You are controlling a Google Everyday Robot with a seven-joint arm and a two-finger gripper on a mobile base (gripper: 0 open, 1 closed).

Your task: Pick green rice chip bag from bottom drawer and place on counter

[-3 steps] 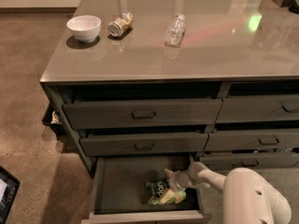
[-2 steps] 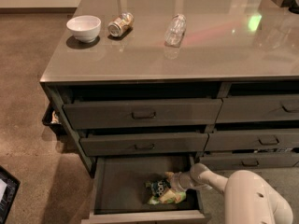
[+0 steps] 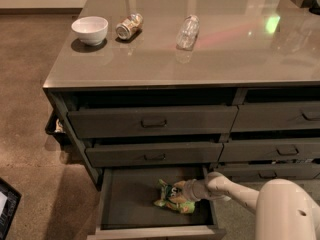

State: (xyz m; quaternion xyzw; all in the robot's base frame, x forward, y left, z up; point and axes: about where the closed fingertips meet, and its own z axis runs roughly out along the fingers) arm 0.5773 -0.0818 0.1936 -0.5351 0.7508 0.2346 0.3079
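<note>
The bottom drawer (image 3: 125, 204) of the left stack stands pulled open. The green rice chip bag (image 3: 171, 199) lies crinkled on the drawer floor, right of the middle. My gripper (image 3: 181, 190) reaches into the drawer from the right on the white arm (image 3: 230, 186) and sits right at the bag's upper right side, touching or almost touching it. The counter (image 3: 200, 39) is glossy grey-brown and tops the cabinet above.
On the counter stand a white bowl (image 3: 90, 30), a tin can on its side (image 3: 129, 26) and a clear plastic bottle on its side (image 3: 187, 32). Two handled drawers (image 3: 152, 121) are above the open one. Brown floor lies at the left.
The gripper has moved slightly up. The bag has shifted and changed shape; the drawer has stayed in place.
</note>
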